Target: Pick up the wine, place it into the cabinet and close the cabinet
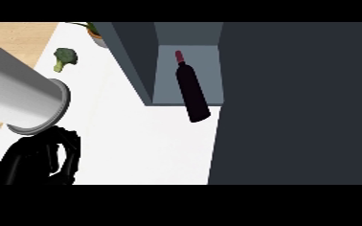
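A: In the head view, where's the wine (191, 88)?

B: Lying at the open cabinet (185, 57) mouth, base over the sill. Your left robot hand (42, 158) hangs curled, holding nothing; the right isn't visible.

A: Next?

B: Probably swing the door (290, 100) shut. The white worktop (141, 139) carries broccoli (63, 57).

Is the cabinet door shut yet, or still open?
Open. The cabinet shows its pale interior, with the wine bottle lying partly inside; the dark door has not covered the opening.

Broccoli (63, 57) on counter (141, 143) near potted plant (96, 34).
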{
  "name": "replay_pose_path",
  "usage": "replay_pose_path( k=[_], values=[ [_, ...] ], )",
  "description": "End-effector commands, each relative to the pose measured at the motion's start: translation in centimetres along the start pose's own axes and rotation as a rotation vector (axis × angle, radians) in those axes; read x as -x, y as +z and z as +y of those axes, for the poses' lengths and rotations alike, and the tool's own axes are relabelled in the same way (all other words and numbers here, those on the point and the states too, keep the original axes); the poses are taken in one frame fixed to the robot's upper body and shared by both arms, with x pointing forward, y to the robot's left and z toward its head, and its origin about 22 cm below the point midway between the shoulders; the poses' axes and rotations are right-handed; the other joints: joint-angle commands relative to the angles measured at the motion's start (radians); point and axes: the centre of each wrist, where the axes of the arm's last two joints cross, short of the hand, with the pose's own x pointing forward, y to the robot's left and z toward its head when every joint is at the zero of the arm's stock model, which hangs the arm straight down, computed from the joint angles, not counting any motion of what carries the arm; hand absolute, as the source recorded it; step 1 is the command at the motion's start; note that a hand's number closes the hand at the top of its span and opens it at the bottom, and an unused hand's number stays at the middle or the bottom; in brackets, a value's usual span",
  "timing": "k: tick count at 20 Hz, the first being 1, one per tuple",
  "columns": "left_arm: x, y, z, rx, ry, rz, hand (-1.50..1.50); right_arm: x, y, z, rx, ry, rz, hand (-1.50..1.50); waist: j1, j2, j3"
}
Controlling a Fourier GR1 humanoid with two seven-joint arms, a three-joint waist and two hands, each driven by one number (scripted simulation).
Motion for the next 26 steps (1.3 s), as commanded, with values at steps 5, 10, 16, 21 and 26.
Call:
replay_pose_path(
  k=[5,10,16,21,26],
  values=[
    [-1.3,0.3,1.5,-0.001,0.0,-0.007,1.5,-3.0,-0.3,2.5,-0.179,-0.148,-0.08,1.5,0.001,-0.003,0.0],
    [-0.4,2.1,3.0,0.032,0.018,-0.002,1.5,-3.4,-3.0,2.6,-0.258,-0.143,-0.098,1.5,0.019,0.0,-0.002],
    [-1.5,1.8,2.9,0.047,0.009,-0.01,1.5,-2.8,-7.6,4.2,-0.299,-0.133,-0.141,1.5,0.021,-0.002,-0.002],
    [-1.2,2.7,4.1,0.026,0.016,0.007,1.5,-4.1,-10.7,3.3,-0.335,-0.162,-0.151,1.5,0.023,0.001,-0.001],
    [-2.9,2.2,5.6,0.043,0.007,0.007,1.5,-5.1,-15.5,4.9,-0.295,-0.188,-0.143,1.5,0.023,0.0,-0.001]
  ],
)
